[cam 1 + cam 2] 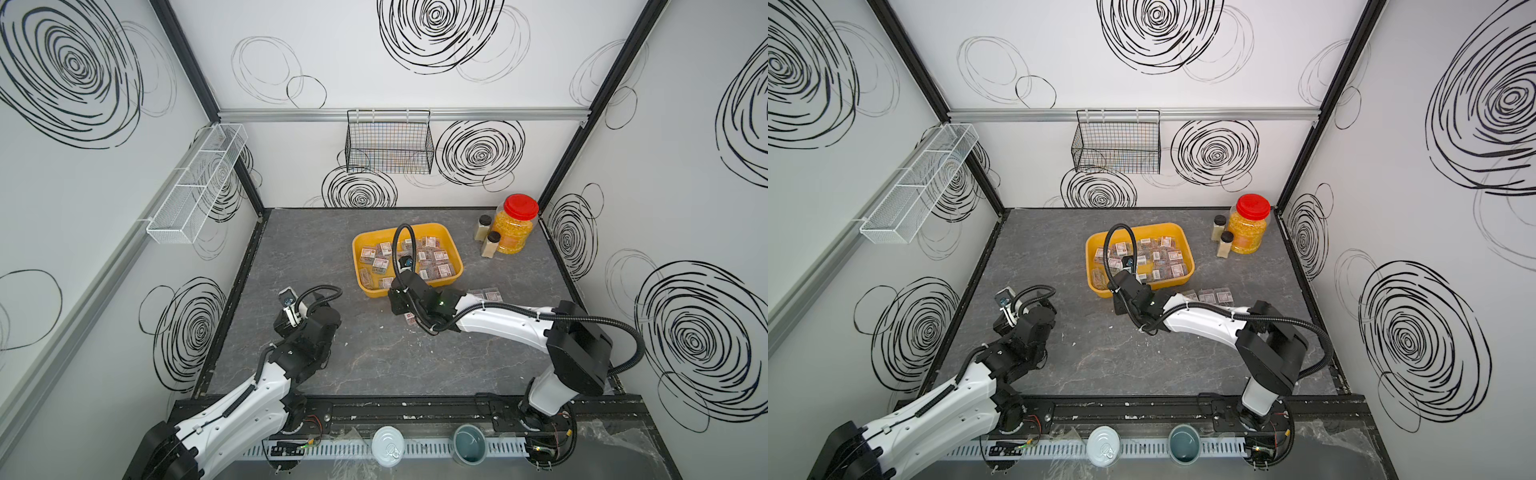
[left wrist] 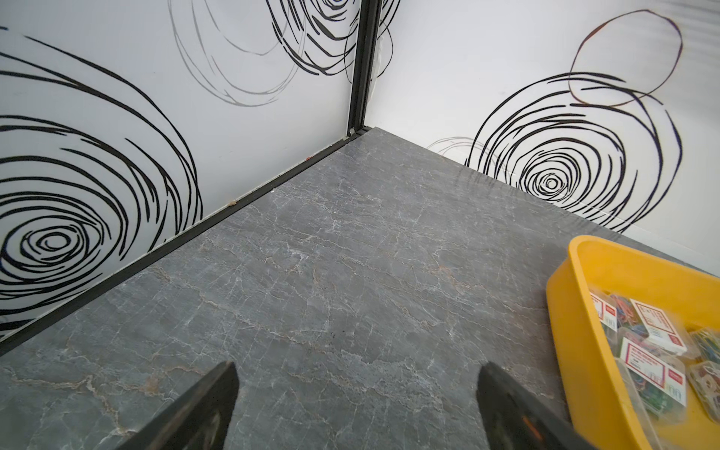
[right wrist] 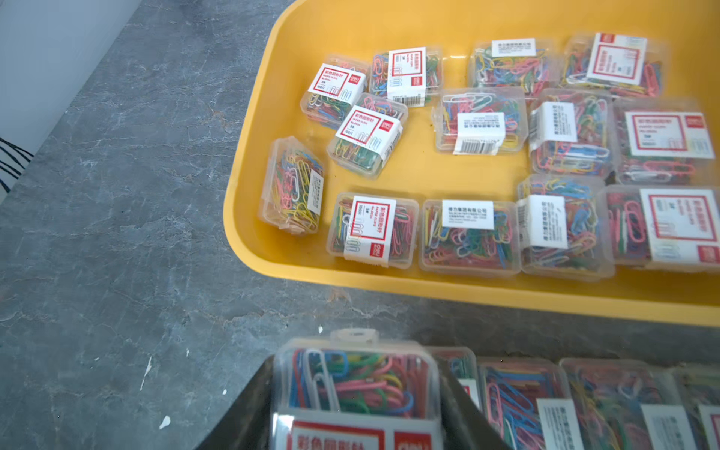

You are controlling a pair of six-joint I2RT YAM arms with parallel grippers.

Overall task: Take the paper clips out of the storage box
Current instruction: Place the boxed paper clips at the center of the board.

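White walls (image 1: 340, 50) scrawled with black swirls close in a grey marbled tabletop (image 1: 374, 361), where the yellow storage box (image 1: 429, 226) sits toward the back centre, paper clips (image 3: 479, 120) lying in it. Beside its near edge more cases (image 3: 518, 397) rest on the tabletop, the right gripper (image 3: 356, 389) clamped on another case (image 3: 350, 370); the left gripper (image 2: 356, 368) hangs wide open near the left edge.

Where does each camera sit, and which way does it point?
Both top views: high at the front, looking down on the table, storage box and both arms.
Left wrist: on the left arm, facing the table's far corner; open left gripper shows.
Right wrist: on the right arm, facing the box; right gripper grips a paper-clip case.
Shared: all show the yellow box.
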